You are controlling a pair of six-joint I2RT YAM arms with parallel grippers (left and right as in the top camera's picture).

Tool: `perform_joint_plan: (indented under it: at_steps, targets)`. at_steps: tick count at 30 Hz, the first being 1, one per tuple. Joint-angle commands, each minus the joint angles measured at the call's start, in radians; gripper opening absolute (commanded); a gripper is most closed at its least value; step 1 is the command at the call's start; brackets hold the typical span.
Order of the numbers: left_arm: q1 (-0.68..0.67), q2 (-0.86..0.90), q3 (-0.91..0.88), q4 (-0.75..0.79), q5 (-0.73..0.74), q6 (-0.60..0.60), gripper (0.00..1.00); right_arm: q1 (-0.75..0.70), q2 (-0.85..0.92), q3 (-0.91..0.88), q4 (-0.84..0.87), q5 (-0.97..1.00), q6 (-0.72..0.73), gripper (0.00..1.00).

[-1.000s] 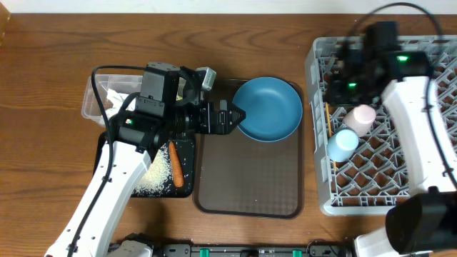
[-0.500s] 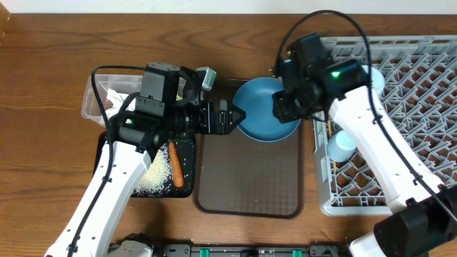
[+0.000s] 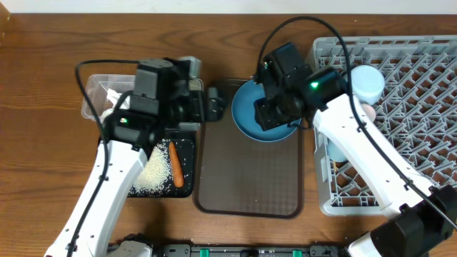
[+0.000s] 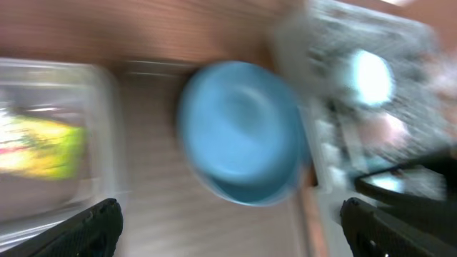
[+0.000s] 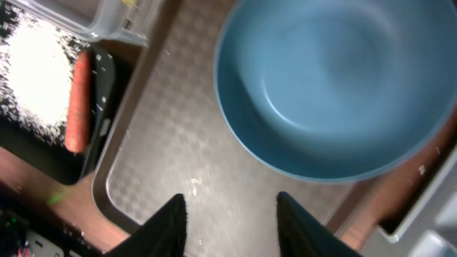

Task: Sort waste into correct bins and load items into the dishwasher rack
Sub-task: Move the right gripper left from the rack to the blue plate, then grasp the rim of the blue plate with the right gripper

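Surface: a brown wooden table (image 3: 50, 57), seen from above.

Nearest the robot's base, the flat brown serving tray (image 3: 250, 185) lies at centre, its near part bare. Just beside it on the left lies the shallow black tray (image 3: 186, 146). It holds a heap of loose white rice (image 3: 146, 177) and the orange carrot (image 3: 175, 164), which lies lengthwise against the heap's right edge.

Farther back, the round dark blue plate (image 3: 246, 121) rests flat on the far right part of the serving tray. The right gripper (image 5: 228, 225) hovers over the tray by the plate's near rim. Its fingers are parted with nothing between them: released. From above, its wrist housing covers the plate's right side.

The left gripper (image 4: 228, 218) is spread to its fullest and empty. It points at the plate from the left, apart from it. The left wrist view is blurred.

At far left, behind the black tray, stands the clear tub (image 3: 91, 100). White napkins (image 3: 111, 93) and the yellow-green wrapper (image 4: 43, 146) lie inside it.

On the right, alongside the serving tray, is the grey dishwasher rack (image 3: 414, 143). In its far left part sits the whitish pale-blue bowl (image 3: 368, 82). Beside the right arm a sliver of the pink cup (image 3: 368, 113) shows. The light blue cup (image 3: 332, 150) is mostly hidden under that arm.
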Motion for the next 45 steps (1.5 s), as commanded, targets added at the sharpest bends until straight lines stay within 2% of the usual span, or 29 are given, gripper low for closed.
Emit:
perform_joint_plan:
  at_steps: [1, 4, 10, 15, 22, 31, 45]
  targets:
    - [0.083, 0.003, -0.001, -0.026, -0.211, 0.006, 1.00, 0.043, 0.008, -0.035, 0.053, 0.017, 0.003, 0.46]
    - [0.157, 0.003, -0.001, -0.045, -0.269, 0.006, 1.00, 0.080, 0.008, -0.085, 0.129, 0.071, 0.002, 0.50]
    - [0.246, 0.004, -0.001, -0.063, -0.272, 0.006, 1.00, 0.129, 0.010, -0.214, 0.291, 0.223, 0.002, 0.68]
    - [0.256, 0.004, -0.001, -0.063, -0.272, 0.006, 1.00, 0.132, 0.010, -0.345, 0.485, 0.223, 0.010, 0.69]
    - [0.256, 0.004, -0.001, -0.063, -0.272, 0.006, 1.00, 0.132, 0.010, -0.505, 0.713, 0.222, 0.010, 0.61]
    - [0.256, 0.004, -0.001, -0.063, -0.272, 0.006, 1.00, 0.132, 0.017, -0.624, 0.951, 0.201, 0.048, 0.58]
    - [0.256, 0.004, -0.001, -0.063, -0.272, 0.006, 1.00, 0.132, 0.105, -0.638, 1.061, 0.254, 0.047, 0.54]
